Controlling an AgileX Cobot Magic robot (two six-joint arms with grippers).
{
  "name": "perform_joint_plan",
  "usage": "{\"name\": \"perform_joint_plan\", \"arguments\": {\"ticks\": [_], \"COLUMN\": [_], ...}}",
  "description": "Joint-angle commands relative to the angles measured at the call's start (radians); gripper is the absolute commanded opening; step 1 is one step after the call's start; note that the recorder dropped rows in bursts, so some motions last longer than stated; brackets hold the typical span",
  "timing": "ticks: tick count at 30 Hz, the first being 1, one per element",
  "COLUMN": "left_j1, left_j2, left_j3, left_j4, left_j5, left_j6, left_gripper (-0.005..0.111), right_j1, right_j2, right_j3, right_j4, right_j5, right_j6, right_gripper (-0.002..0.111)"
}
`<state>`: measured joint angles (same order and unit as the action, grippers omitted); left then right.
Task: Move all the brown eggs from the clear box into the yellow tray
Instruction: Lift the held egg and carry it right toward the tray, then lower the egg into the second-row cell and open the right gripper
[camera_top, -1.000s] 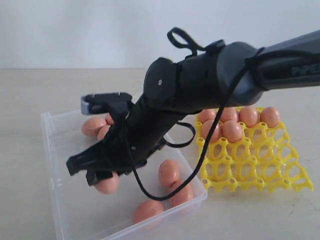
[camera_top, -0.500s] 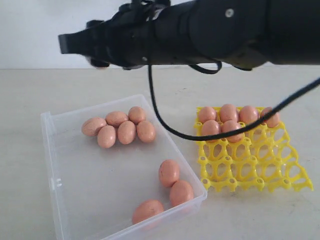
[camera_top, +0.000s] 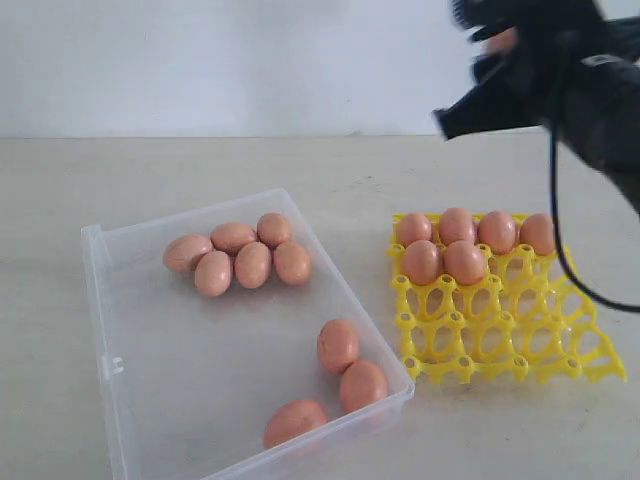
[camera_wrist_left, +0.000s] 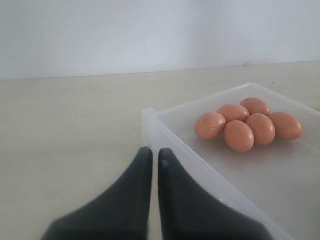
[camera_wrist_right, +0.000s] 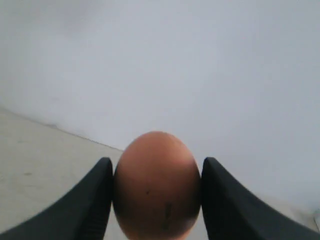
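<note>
The right fingers (camera_wrist_right: 95, 205) are pinching one brown egg (camera_wrist_right: 156, 195) between them, holding it high in the air on the side of the yellow tray (camera_top: 500, 345). Six brown eggs (camera_top: 464, 262) are sitting in that tray's far cups. Nine more are lying in the clear box (camera_top: 190, 380) on the table (camera_top: 100, 170), six bunched together and three near a corner. The left fingers (camera_wrist_left: 135, 200) are pressing together, pointing at the box's corner from just outside it.
</note>
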<state>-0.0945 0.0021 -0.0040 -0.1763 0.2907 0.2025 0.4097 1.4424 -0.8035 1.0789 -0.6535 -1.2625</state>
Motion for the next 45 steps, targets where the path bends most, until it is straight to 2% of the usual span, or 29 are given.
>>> {"name": "perform_joint_plan", "arguments": {"ticks": [1,3,6,9,12,18,22,25,30,33,36,39,41,42,45], "left_j1": [-0.005,-0.005,-0.005,-0.005,-0.005,-0.005,-0.005,-0.005,-0.005,-0.005,-0.005,-0.005,-0.005,-0.005,-0.005], "left_j2": [-0.002,-0.002,-0.002,-0.002,-0.002,-0.002,-0.002,-0.002,-0.002,-0.002,-0.002,-0.002,-0.002,-0.002,-0.002], "left_j3": [0.004,0.004,0.004,0.004,0.004,0.004,0.004,0.004,0.004,0.004,0.004,0.004,0.004,0.004,0.004], "left_j4": [0.002,0.002,0.002,0.002,0.002,0.002,0.002,0.002,0.002,0.002,0.002,0.002,0.002,0.002,0.002], "left_j5": [-0.007,-0.007,-0.007,-0.007,-0.007,-0.007,-0.007,-0.007,-0.007,-0.007,-0.007,-0.007,-0.007,-0.007,-0.007], "left_j6": [0.001,0.001,0.001,0.001,0.001,0.001,0.001,0.001,0.001,0.001,0.001,0.001,0.001,0.001,0.001], "left_gripper": [0.004,0.004,0.004,0.004,0.004,0.004,0.004,0.004,0.004,0.004,0.004,0.004,0.004,0.004,0.004], "right_j1": [-0.171,-0.249,-0.330,-0.424,-0.500,-0.520,-0.520,-0.520,-0.520,-0.520,-0.520,-0.520,-0.520,-0.520,-0.518], "right_j2": [-0.023,-0.002,0.024,0.045,0.056,0.089,0.093,0.093,0.093,0.093,0.093,0.093,0.093,0.093,0.093], "right_j3": [0.013,0.013,0.013,0.013,0.013,0.013,0.013,0.013,0.013,0.013,0.013,0.013,0.013,0.013,0.016], "right_j4": [0.086,-0.149,-0.436,-0.489,-0.620,-0.658,-0.587,-0.509,-0.523,-0.627,-0.860,-1.209,-1.518,-1.669,-1.947], "right_j5": [0.257,0.479,0.511,0.487,0.583,0.613,0.526,0.389,-0.006,-0.213,-0.287,-0.277,-0.321,-0.345,-0.373], "right_j6": [0.106,0.209,0.387,0.558,0.577,0.543,0.602,0.668,0.826,0.913,1.103,1.520,1.805,1.880,2.069], "right_gripper": [0.000,0.000,0.000,0.000,0.000,0.000,0.000,0.000,0.000,0.000,0.000,0.000,0.000,0.000,0.000]}}
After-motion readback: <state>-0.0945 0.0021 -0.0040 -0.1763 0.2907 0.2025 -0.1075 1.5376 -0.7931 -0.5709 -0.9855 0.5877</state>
